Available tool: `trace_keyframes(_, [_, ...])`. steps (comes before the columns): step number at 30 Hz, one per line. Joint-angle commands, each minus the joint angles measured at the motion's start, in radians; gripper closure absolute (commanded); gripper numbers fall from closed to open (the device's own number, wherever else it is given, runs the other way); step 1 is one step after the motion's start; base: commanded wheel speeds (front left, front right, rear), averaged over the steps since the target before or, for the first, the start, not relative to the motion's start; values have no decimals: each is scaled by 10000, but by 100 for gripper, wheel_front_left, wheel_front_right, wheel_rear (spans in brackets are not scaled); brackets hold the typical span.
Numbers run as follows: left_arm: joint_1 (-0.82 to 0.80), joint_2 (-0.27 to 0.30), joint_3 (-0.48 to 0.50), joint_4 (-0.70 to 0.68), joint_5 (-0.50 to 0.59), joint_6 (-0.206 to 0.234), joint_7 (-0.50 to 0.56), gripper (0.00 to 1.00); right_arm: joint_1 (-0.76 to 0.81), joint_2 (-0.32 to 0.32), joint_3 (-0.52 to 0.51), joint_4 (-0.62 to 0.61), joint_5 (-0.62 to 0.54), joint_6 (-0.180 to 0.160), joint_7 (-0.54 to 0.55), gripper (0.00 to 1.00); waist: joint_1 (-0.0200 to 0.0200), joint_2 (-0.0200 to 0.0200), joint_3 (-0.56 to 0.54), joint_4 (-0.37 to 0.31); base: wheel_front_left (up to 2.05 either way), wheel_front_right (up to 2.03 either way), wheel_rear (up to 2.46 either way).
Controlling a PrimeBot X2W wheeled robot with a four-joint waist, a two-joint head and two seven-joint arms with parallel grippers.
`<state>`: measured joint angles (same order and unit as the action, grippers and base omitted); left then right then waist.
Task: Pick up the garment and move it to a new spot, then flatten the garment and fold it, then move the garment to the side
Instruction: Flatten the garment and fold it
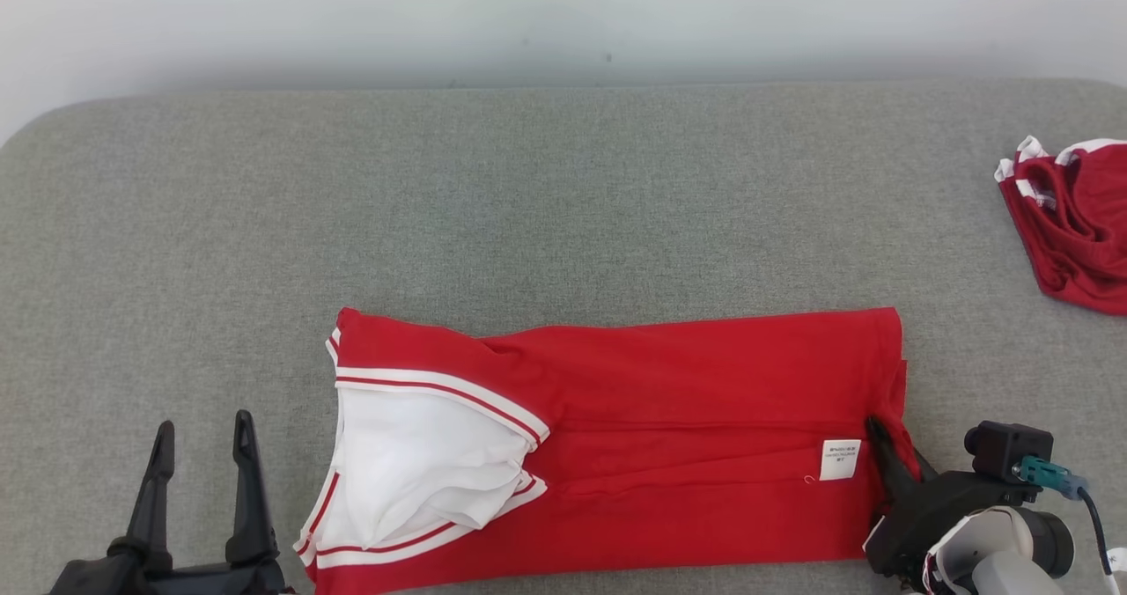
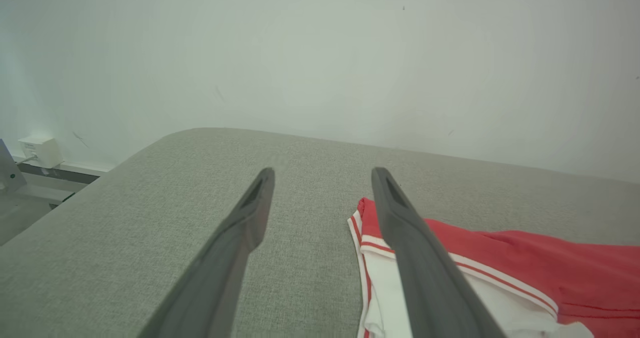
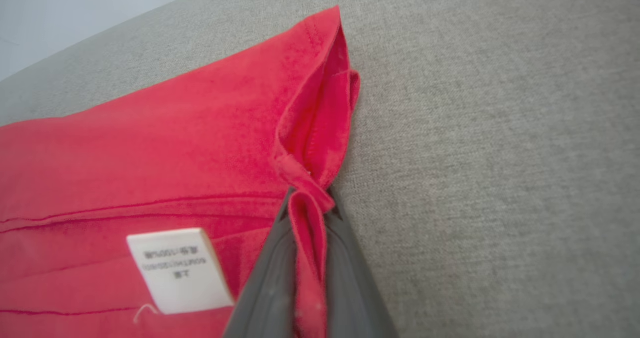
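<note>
The garment (image 1: 669, 419) is red with white, red-striped trim and a white lining at its left end, folded into a long band near the table's front edge. My right gripper (image 1: 891, 444) is shut on the garment's right edge; in the right wrist view (image 3: 310, 208) a ridge of red fabric is pinched between the fingers, beside a white care label (image 3: 175, 270). My left gripper (image 1: 204, 445) stands open to the left of the garment, touching nothing; in the left wrist view (image 2: 322, 178) its right finger (image 2: 415, 243) covers part of the garment's collar end (image 2: 500, 263).
A second red and white garment (image 1: 1070, 221) lies crumpled at the table's right edge. The grey fabric-covered table (image 1: 563, 199) stretches back to a pale wall. In the left wrist view, the table's rounded left corner (image 2: 165, 143) drops off beside a white box (image 2: 42, 150) at the wall.
</note>
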<state>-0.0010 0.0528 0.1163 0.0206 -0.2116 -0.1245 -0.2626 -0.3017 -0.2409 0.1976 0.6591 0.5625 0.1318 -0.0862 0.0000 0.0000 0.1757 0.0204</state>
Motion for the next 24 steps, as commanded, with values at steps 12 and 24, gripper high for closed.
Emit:
trace_keyframes(12, [408,-27,-114,135,78,-47,-27,0,-437,-1510,-881,758,229,-31,-572,100,0,0,-517,-107,0,0,0])
trace_keyframes(24, [760,-29,46,86,278,-57,-27,0,-211,-1495,-1005,-254,-312,-29,-201,100,0,0,-1066,-323,0,0,0])
